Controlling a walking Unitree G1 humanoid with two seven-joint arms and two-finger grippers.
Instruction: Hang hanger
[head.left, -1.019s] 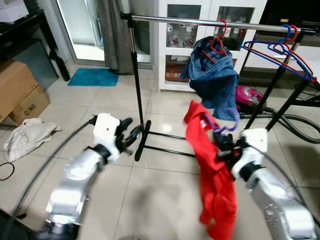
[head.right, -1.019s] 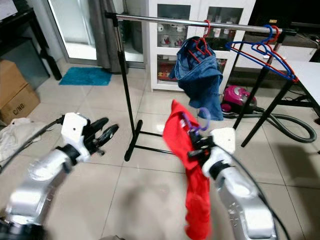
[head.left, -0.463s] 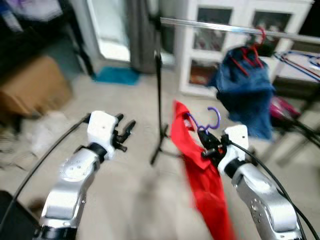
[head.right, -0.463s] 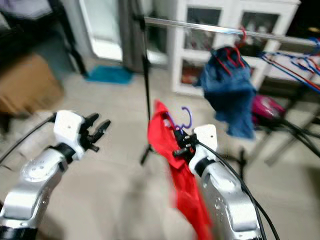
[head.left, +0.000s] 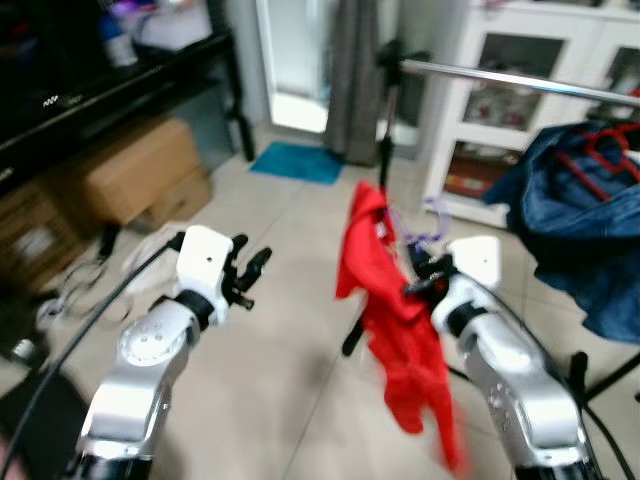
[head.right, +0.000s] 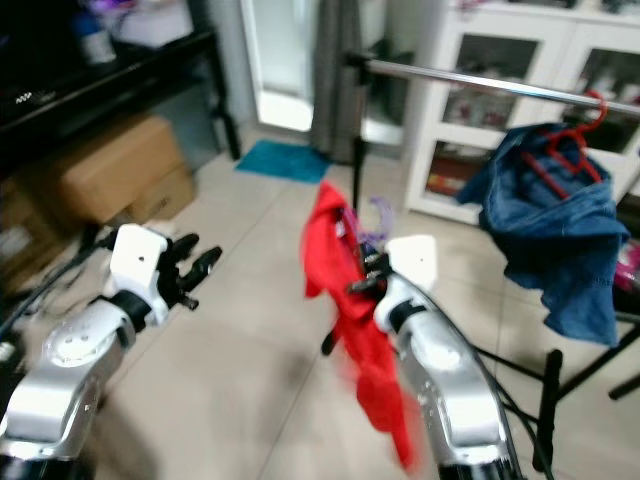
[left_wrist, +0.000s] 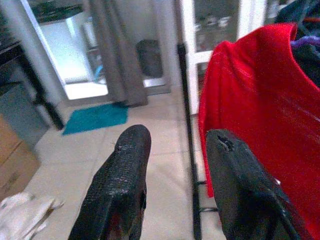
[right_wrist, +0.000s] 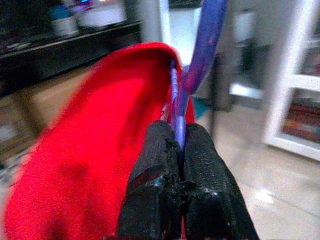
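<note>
A purple hanger (head.left: 432, 214) carries a red garment (head.left: 395, 320) that hangs down toward the floor. My right gripper (head.left: 420, 281) is shut on the hanger's neck just under the hook, and the right wrist view shows both fingers (right_wrist: 156, 150) pressed on the purple hanger (right_wrist: 205, 45). The silver clothes rail (head.left: 520, 80) runs above and to the right, beyond the hanger. My left gripper (head.left: 250, 275) is held out at the left, open and empty, with the red garment (left_wrist: 265, 120) off to one side of it in the left wrist view.
A blue denim garment (head.left: 575, 210) on a red hanger (head.right: 565, 150) hangs from the rail at the right. The rail's black upright (head.left: 384, 120) stands behind the red garment. Cardboard boxes (head.left: 130, 175), a white cloth (head.left: 150, 250) and a teal mat (head.left: 297, 162) lie at the left.
The whole view has swung to the left, so the rail and denim now sit further right and the boxes show more fully. The right gripper still holds the hanger.
</note>
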